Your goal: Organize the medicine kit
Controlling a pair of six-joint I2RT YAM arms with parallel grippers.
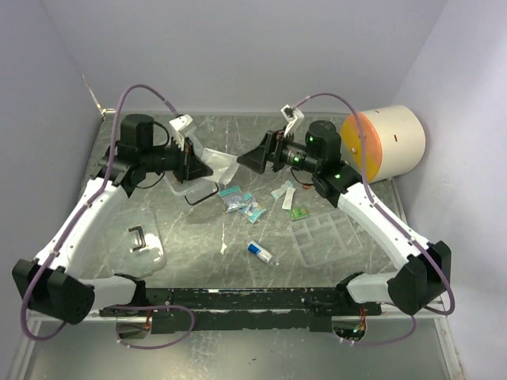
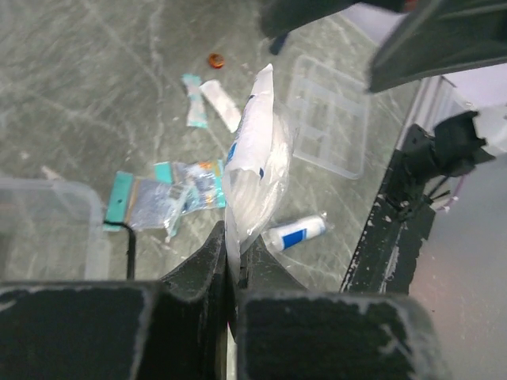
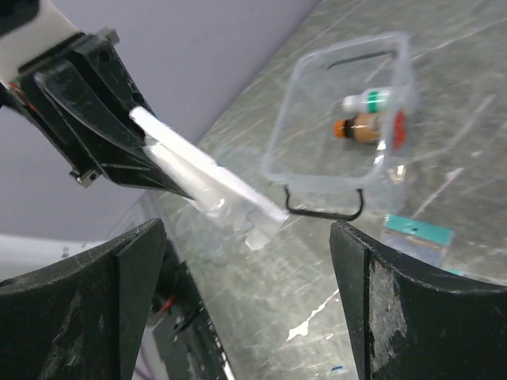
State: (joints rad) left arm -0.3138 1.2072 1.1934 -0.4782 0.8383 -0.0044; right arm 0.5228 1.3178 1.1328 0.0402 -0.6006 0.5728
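Overhead rear view, two close wrist views

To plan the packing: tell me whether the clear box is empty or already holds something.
Not empty: in the right wrist view a green-capped bottle and an amber bottle lie inside the clear box.

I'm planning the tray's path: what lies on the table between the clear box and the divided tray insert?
In the top view, teal-edged packets, a white sachet and a small green packet lie between the box and the tray insert.
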